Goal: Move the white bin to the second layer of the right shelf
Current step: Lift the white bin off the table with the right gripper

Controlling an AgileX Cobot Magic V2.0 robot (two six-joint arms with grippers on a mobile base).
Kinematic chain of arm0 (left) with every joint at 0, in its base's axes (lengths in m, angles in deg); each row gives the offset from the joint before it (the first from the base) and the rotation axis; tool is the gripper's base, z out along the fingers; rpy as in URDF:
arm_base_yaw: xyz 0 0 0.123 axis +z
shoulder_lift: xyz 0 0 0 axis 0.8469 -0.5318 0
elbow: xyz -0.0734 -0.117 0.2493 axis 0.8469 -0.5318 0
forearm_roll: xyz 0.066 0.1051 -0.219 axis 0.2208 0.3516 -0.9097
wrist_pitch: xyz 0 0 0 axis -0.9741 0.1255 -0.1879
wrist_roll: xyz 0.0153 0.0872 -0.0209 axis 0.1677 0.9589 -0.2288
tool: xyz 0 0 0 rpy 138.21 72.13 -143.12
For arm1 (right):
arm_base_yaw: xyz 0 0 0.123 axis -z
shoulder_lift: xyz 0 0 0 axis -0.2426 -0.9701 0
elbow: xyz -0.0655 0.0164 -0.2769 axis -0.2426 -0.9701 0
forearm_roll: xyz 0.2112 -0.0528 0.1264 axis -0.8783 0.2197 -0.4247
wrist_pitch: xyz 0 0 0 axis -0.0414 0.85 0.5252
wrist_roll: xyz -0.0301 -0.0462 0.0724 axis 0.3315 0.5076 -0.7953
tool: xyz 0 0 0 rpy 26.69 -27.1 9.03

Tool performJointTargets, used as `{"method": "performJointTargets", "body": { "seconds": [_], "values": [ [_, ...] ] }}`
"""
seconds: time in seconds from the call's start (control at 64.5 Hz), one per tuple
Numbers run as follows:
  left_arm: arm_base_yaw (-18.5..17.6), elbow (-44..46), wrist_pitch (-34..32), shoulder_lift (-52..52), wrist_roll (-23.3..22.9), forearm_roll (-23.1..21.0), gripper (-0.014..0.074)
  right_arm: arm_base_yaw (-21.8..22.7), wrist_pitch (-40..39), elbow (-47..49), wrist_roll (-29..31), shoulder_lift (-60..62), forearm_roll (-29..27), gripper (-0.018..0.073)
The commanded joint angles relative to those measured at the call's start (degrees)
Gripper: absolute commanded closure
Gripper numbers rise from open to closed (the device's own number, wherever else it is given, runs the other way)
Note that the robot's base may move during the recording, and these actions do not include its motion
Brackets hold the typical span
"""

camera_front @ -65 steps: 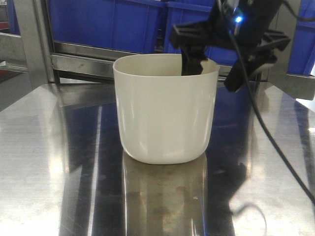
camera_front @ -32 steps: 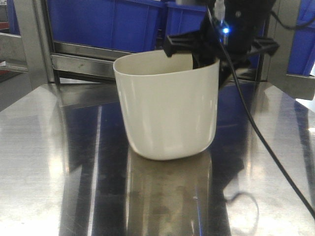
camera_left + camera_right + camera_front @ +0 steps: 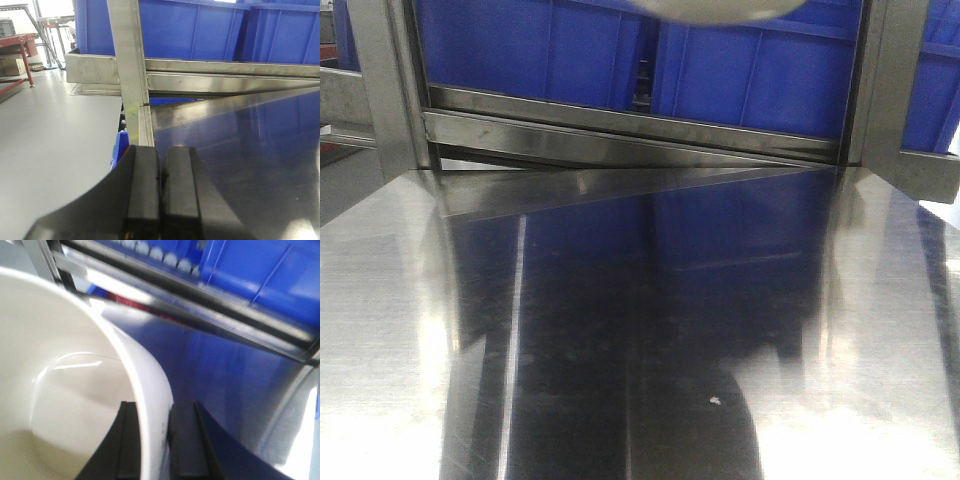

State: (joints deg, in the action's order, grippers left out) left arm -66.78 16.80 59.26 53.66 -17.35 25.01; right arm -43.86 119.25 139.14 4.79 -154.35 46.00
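Note:
The white bin [image 3: 60, 390] fills the left of the right wrist view, lifted above the steel tabletop. My right gripper [image 3: 152, 412] is shut on its rim wall, one finger inside and one outside. In the front view only the bin's rounded base [image 3: 705, 10] shows at the top edge. My left gripper [image 3: 160, 160] is shut and empty, low at the table's left corner. A row of white rollers [image 3: 150, 252] on a rack level shows at the top of the right wrist view.
Blue crates [image 3: 570, 45] stand behind the steel rack rail [image 3: 620, 130]. A steel upright post [image 3: 130, 65] stands just ahead of my left gripper. The shiny steel tabletop [image 3: 640, 330] spreads below. Grey floor [image 3: 50, 135] lies to the left.
My right gripper closed on the bin's rim and lifted it off the tabletop. The bin and the arm have risen almost out of the front view.

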Motion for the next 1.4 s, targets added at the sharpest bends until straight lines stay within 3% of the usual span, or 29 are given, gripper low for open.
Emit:
{"method": "performJointTargets", "body": {
  "seconds": [0.0, 0.341, 0.698, 1.38],
  "values": [
    [-0.1, -2.1, -4.9, 0.8, 0.1, -0.1, 0.0512, 1.1, -5.6, -2.6, 0.2, 6.6, 1.6, 0.0489],
    [-0.1, -2.1, -4.9, 0.8, 0.1, -0.1, 0.0512, 10.3, -10.1, -26.5, -4.2, 24.7, 1.5, 0.0489],
    [-0.1, -2.1, -4.9, 0.8, 0.1, -0.1, 0.0512, 19.4, -10.3, -36.5, -4.2, 38.0, 1.4, 0.0489],
    [-0.1, -2.1, -4.9, 0.8, 0.1, -0.1, 0.0512, 20.3, -11.1, -36.6, -4.2, 39.0, 1.3, 0.0489]
  ]
}}
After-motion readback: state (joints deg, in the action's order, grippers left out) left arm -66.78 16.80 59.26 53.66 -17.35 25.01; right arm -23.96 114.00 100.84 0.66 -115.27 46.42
